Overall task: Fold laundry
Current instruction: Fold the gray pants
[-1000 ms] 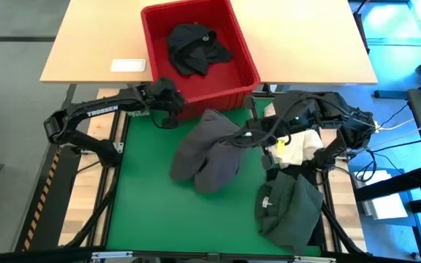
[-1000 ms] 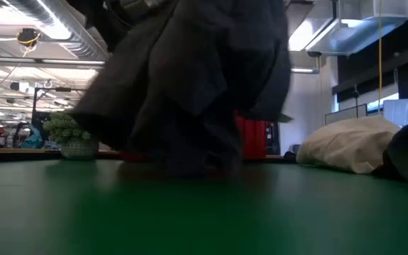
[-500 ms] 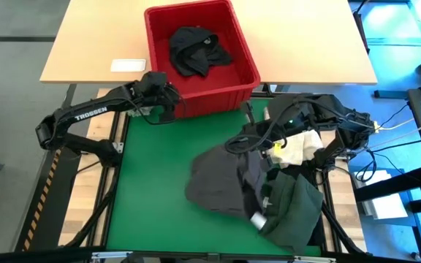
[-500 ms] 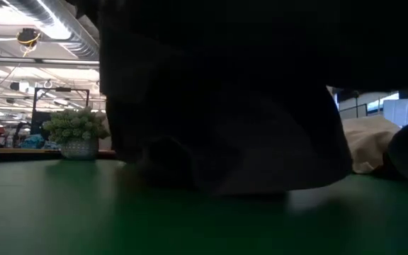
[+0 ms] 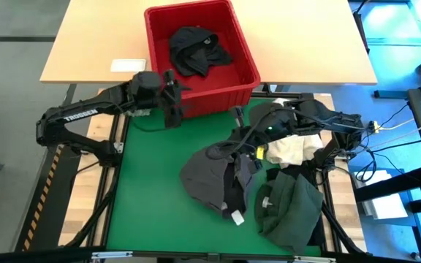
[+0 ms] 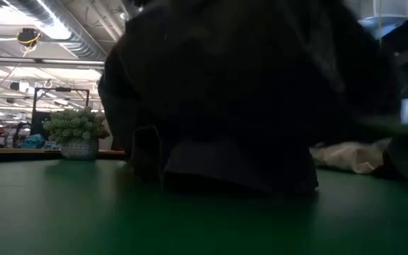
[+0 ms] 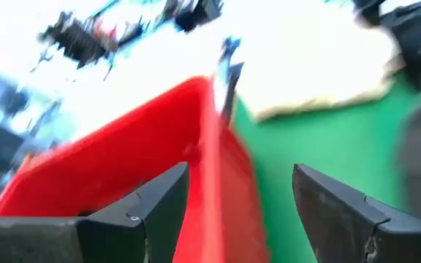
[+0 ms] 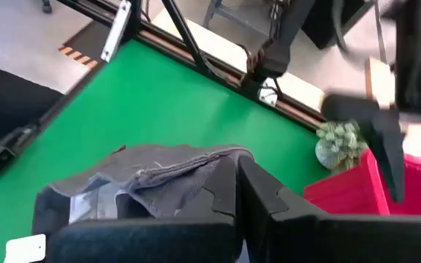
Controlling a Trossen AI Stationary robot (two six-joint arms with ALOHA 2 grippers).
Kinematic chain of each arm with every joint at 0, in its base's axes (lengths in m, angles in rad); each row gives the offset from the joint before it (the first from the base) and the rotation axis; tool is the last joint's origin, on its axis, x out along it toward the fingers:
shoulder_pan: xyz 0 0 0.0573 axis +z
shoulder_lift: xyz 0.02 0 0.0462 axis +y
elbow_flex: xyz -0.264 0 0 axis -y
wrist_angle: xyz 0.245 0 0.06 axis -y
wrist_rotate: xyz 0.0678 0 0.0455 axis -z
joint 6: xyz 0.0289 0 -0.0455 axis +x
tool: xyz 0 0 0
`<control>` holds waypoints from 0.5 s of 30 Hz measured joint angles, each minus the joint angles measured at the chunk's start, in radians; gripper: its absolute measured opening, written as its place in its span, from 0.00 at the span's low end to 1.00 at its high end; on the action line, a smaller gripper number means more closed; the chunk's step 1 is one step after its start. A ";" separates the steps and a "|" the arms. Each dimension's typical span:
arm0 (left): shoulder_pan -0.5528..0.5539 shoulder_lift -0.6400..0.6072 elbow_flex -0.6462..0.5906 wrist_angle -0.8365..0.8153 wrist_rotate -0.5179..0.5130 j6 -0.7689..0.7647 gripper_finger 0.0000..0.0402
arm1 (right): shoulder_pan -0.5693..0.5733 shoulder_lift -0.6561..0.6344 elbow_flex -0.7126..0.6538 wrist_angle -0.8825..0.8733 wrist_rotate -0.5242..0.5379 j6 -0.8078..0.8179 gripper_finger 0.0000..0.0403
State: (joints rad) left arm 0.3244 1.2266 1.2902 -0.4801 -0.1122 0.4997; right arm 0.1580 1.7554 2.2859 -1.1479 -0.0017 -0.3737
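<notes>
A dark grey garment hangs bunched over the green mat. Its far edge is lifted by my right gripper, which is shut on it. In the low view the garment fills the middle, its lower edge on the mat. A black garment lies in the red basket. A dark green garment lies at the mat's near right. My left gripper hangs open by the basket's near left corner and holds nothing. My right gripper pinches a bunched, seamed edge of the grey garment between its two shut fingers; how many layers cannot be told. It comes slanting down from the table's right. The cloth drops slack from the fingers, and most of it hangs above the mat.
A cream-white cloth heap lies under my right arm at the mat's right. The red basket stands on a wooden table beyond the mat's far edge, with a white card on it. The mat's left half is bare.
My right gripper has swung the grey garment from the mat's middle toward the near edge. The cloth has turned over and still hangs from the gripper, and a white label now shows at its near edge. My left arm has risen beside the basket.
</notes>
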 joint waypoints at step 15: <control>-0.475 -0.006 0.042 -0.170 -0.321 -0.293 0.59 | -0.149 0.000 -0.198 0.093 -0.045 0.035 0.00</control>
State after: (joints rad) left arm -0.1505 1.2205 1.3323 -0.6496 -0.4332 0.2067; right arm 0.0091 1.7550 2.0880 -1.0546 -0.0470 -0.3387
